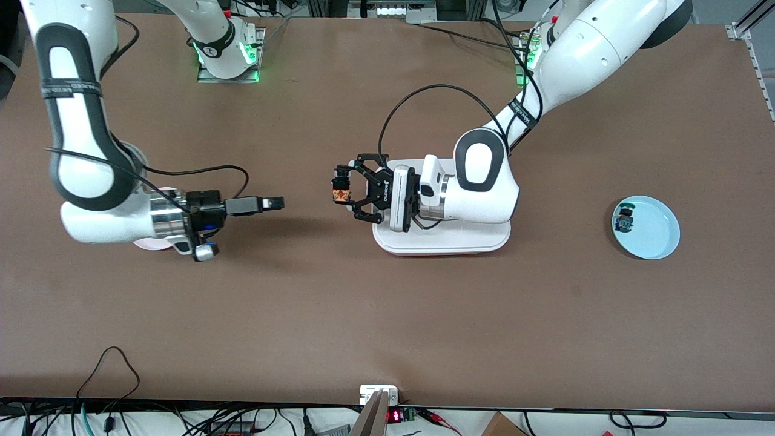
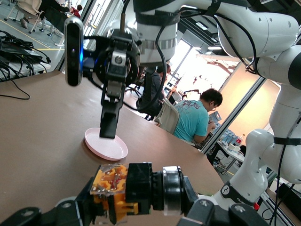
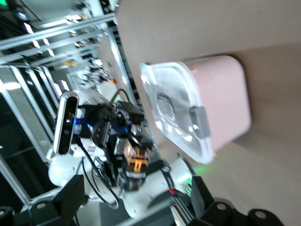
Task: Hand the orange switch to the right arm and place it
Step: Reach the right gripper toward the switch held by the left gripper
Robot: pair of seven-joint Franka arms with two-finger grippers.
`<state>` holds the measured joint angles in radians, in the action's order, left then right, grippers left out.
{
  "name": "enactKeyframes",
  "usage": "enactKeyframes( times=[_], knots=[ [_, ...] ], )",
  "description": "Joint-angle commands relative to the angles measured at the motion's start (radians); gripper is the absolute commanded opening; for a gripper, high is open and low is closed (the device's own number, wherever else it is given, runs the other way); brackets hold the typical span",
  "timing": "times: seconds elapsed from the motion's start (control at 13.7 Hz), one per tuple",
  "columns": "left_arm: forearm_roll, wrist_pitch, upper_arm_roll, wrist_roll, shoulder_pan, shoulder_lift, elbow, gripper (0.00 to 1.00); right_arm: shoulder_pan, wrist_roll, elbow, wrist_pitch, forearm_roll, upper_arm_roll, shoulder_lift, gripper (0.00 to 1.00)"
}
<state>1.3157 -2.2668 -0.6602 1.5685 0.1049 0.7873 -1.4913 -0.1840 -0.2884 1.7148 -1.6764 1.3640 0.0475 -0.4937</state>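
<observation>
Left gripper: turned sideways above the desk, closed on the switch; it points toward the right arm's end, presenting the part for a handover.
Switch: clamped between the left gripper's fingers, in the air beside the white box; in the left wrist view its orange body sticks out past the fingers, leaving a free end for the other gripper to take.
Right gripper: level with the switch and aimed at it, well apart, a bare gap of desk between them; from the front the fingers overlap, but its own wrist view shows two tips spread wide, so it is judged open and ready to receive.
Pink plate: lies under the right arm's wrist, a likely spot for placing.
Blue plate: toward the left arm's end, holding a blue-green part; not involved.
Stage: approach before transfer; the switch not yet handed over.
</observation>
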Motion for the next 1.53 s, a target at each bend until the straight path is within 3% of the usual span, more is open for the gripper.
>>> enactKeyframes(
  times=[0.0, 0.51, 1.17, 1.46],
  knots=[
    [0.04, 0.001, 0.001, 0.028, 0.01, 0.003, 0.008, 0.26, -0.086, -0.049, 0.084, -0.119, 0.134, 0.002, 0.033, 1.0],
    [0.054, 0.003, 0.004, 0.024, 0.016, 0.003, 0.006, 0.25, -0.129, -0.032, 0.232, -0.146, 0.314, -0.001, 0.069, 1.0],
    [0.059, 0.001, 0.007, 0.025, 0.025, 0.016, 0.011, 0.25, -0.129, 0.057, 0.292, -0.144, 0.346, -0.001, 0.124, 1.0],
    [0.059, 0.003, 0.007, 0.024, 0.025, 0.016, 0.011, 0.25, -0.147, 0.057, 0.299, -0.152, 0.36, -0.002, 0.126, 0.95]
  ],
)
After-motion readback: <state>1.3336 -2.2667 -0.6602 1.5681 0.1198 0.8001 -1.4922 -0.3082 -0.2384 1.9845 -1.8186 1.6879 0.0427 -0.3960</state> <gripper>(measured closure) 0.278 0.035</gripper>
